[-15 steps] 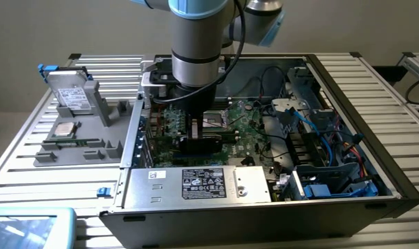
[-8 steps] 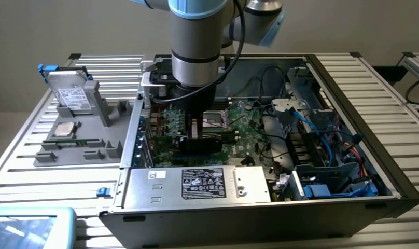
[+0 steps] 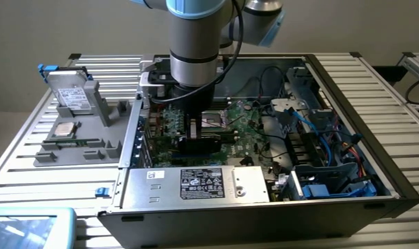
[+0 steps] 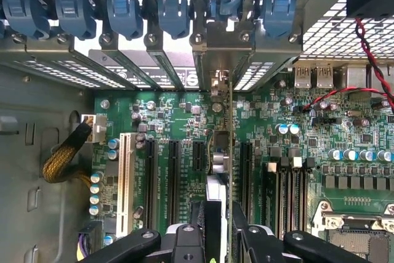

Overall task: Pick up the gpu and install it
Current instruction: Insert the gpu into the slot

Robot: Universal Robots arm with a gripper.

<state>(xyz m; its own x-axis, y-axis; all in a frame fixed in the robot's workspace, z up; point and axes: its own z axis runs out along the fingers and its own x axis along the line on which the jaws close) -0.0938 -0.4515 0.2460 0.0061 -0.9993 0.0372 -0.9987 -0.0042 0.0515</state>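
Observation:
My gripper (image 3: 195, 132) reaches down into the open computer case (image 3: 375, 155) and is shut on the gpu (image 3: 199, 142), a dark card standing on edge just above the green motherboard (image 3: 248, 132). In the wrist view the gpu (image 4: 229, 152) runs edge-on as a thin green line with a silver cooler beside it. It stretches from my gripper (image 4: 220, 229) toward the metal bracket openings at the case's rear wall. It stands among the black expansion slots (image 4: 198, 155); whether it is seated in one I cannot tell.
A grey hard drive (image 3: 72, 96) and a processor (image 3: 64, 129) rest on a grey holder at the exterior view's left. The power supply (image 3: 209, 184) lies along the case's near side, blue cables (image 3: 320, 129) at its right. Memory slots (image 4: 286, 189) and a white slot (image 4: 126, 177) flank the card.

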